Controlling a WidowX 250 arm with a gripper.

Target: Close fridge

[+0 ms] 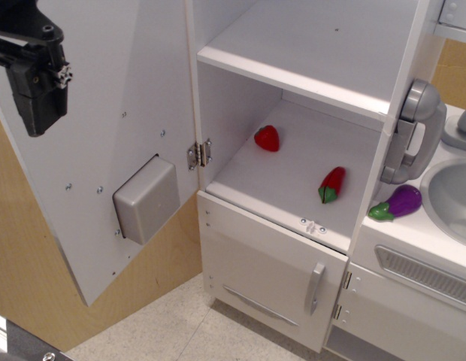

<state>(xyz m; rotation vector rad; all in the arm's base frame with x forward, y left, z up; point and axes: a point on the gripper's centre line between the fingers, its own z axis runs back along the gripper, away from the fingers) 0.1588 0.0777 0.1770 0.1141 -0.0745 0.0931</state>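
The fridge [308, 64] is a tall white cabinet with white shelves, and it stands open. Its large door [105, 98] is swung wide to the left and shows its inner face, with a grey box [146, 199] on it and a metal hinge [199, 154] at the cabinet edge. My black gripper [39, 120] is at the top left, in front of the door's inner face near its outer edge, fingers pointing down. I cannot make out whether the jaws are open or shut. It holds nothing that I can see.
A red strawberry [267, 138] and a red pepper [332, 184] lie on the lower shelf. A smaller white door [263, 263] with a short grey handle [315, 288] is below. A grey phone [413, 131], purple eggplant [398, 203] and sink basin [455, 199] are right. A wooden wall [22, 248] is behind the door.
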